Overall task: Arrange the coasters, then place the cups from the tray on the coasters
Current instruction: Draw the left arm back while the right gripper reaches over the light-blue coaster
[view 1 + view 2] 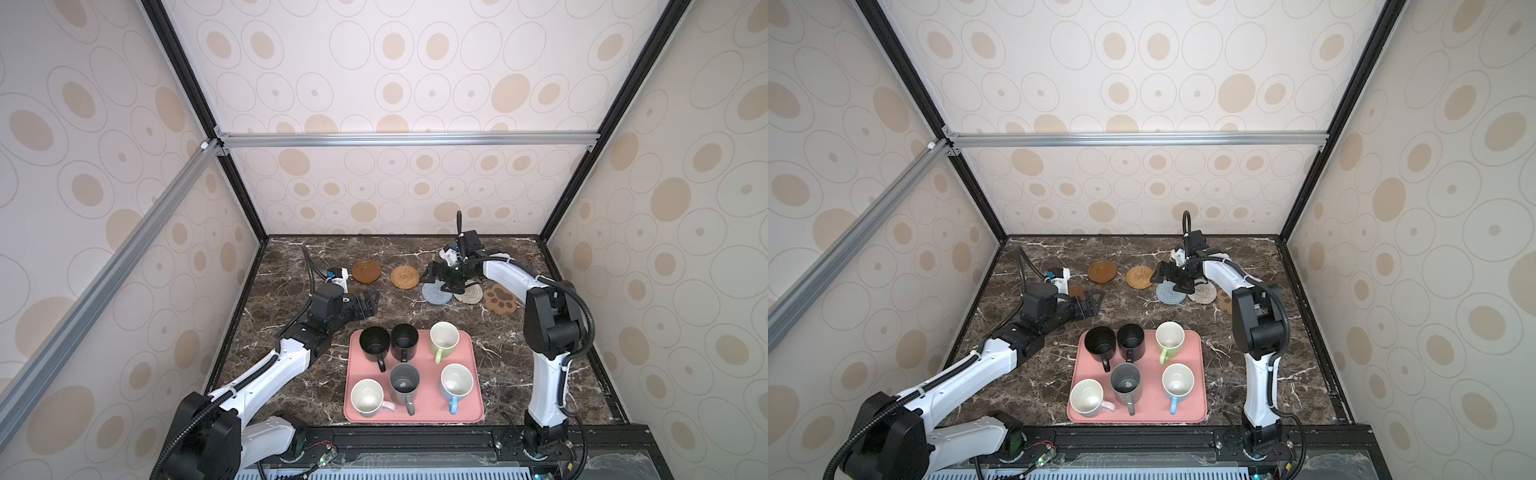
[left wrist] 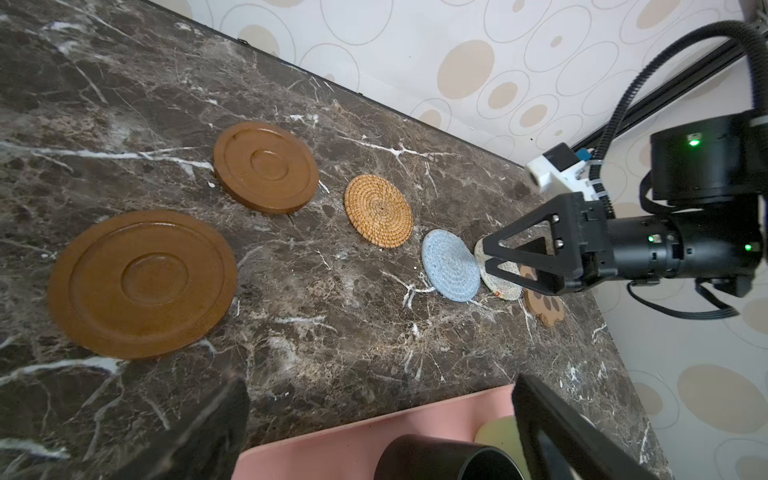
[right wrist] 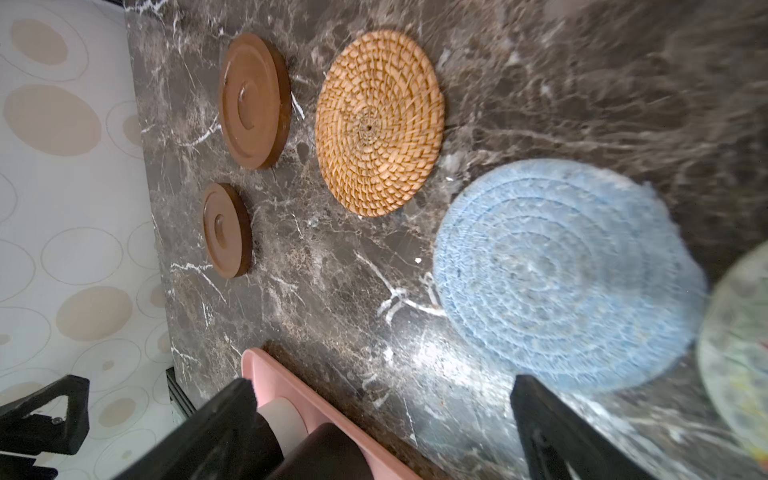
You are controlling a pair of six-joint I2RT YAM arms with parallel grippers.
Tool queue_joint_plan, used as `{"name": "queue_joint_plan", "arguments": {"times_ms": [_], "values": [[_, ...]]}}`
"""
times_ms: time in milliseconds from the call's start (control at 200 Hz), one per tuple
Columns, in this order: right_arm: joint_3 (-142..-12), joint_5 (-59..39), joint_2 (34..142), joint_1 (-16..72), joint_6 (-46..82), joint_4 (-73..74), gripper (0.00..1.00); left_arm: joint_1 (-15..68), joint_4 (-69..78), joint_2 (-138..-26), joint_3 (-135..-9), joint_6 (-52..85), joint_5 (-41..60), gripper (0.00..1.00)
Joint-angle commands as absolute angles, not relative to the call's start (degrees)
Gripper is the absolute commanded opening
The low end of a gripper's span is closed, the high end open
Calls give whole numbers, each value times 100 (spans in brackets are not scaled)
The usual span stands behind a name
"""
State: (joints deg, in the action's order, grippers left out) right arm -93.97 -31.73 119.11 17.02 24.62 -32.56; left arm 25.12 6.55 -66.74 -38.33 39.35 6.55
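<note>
**A:** Nearest the front edge?

**B:** Pink tray (image 1: pixel 432 413), flat on the dark marble table (image 1: pixel 519 374). Holds all six mugs upright in two rows. Front row: white mug (image 1: pixel 366 397) with a pinkish handle, grey mug (image 1: pixel 404 382), light blue mug (image 1: pixel 456 382). Back row: black mug (image 1: pixel 374 343), second black mug (image 1: pixel 404 340), light green mug (image 1: pixel 444 338). None on a mat yet.

**A:** Just past the tray?

**B:** Left pincer (image 1: pixel 373 303), jaws wide apart and empty, raised near the tray's far left corner. Probably parked close to the mugs for the lifting step.

**A:** Farther back?

**B:** Six mats in a loose row: near wooden disc (image 2: pixel 143 282), largely hidden behind the left arm from above, then far wooden disc (image 1: pixel 366 272), rattan mat (image 1: pixel 405 277), blue-grey mat (image 1: pixel 434 293), whitish mat (image 1: pixel 471 294), paw-shaped mat (image 1: pixel 500 301). First three well spaced, last three crowded, edges touching or nearly so.

**A:** And the right pincer?

**B:** Right pincer (image 1: pixel 440 284) above the blue-grey and whitish mats, jaws spread, gripping nothing. Likely there to pull the crowded mats apart and give every mug its own spot.
</note>
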Motion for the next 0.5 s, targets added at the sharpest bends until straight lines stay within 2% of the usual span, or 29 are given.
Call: {"name": "queue_joint_plan", "arguments": {"times_ms": [0,495], "values": [[-9656,-3423,12179,1750,2505,-3283,100,2487,971,-6515,-3731,4181,567,100],[-10173,-3197,13109,1758,2575,-3318,100,2487,892,-6376,-3581,4263,483,100]]}}
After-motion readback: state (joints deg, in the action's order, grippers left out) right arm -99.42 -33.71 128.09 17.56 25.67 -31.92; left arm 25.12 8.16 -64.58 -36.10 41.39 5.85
